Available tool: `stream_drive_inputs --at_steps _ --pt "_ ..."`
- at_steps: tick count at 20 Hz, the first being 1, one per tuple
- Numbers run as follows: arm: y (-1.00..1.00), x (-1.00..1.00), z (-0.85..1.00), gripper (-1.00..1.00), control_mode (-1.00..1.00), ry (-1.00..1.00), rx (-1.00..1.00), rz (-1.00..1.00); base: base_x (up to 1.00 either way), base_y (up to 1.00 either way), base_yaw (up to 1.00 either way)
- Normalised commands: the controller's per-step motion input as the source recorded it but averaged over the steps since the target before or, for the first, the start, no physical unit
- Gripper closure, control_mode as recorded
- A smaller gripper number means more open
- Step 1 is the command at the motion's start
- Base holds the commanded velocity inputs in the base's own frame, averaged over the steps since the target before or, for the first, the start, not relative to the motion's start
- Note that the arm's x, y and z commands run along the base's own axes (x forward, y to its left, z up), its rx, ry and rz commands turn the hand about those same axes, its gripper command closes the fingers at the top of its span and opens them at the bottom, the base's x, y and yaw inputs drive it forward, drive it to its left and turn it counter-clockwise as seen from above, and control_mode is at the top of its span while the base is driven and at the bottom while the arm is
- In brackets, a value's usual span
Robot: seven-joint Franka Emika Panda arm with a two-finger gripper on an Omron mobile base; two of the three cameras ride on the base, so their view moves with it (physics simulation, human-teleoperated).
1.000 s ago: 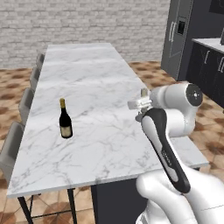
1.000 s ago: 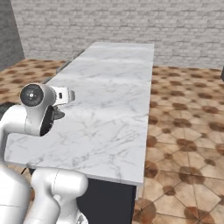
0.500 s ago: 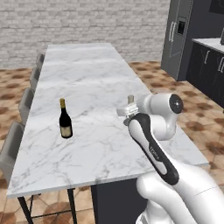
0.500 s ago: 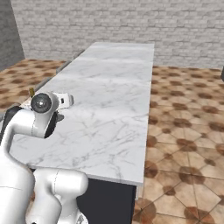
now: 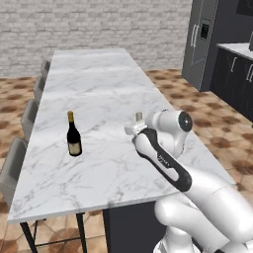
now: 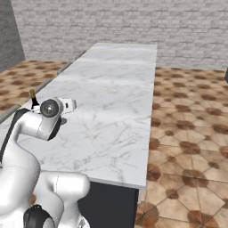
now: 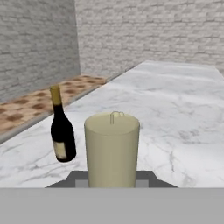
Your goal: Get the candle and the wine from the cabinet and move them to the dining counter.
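In the left base view the wine (image 5: 73,136) stands upright at centre left of the frame on the dining counter (image 5: 99,94), already delivered, while the arm's wrist has swung leftward from the right of the frame toward the middle over the last second, carrying the candle (image 5: 139,117), whose pale top pokes up just above the white hand at centre. The gripper (image 5: 137,129) itself is largely hidden behind the wrist here. In the right base view the hand has drifted slightly to the right and sits at mid-left over the marble, with the bottle's gold neck (image 6: 32,94) peeking out behind it at the far left. In the hand view the candle (image 7: 112,148) fills the lower centre, clamped upright between the closed fingers, and the bottle (image 7: 61,127) stands to its left, near but apart. Judging from this, the candle is being brought over beside the bottle and only needs setting down on the counter and releasing.
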Motion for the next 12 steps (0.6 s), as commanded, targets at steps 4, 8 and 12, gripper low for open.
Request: stream_drive_inputs --at_steps 4,8,12 --pt "0.01 0.26 -0.4 1.0 -1.0 0.0 0.0 0.03 0.0 0.0 0.0" --pt "0.0 0.16 -0.47 1.0 -1.0 0.0 0.0 0.04 0.0 0.0 0.0" --pt "0.0 0.13 -0.37 1.0 -1.0 0.0 0.0 0.01 0.0 0.0 0.0"
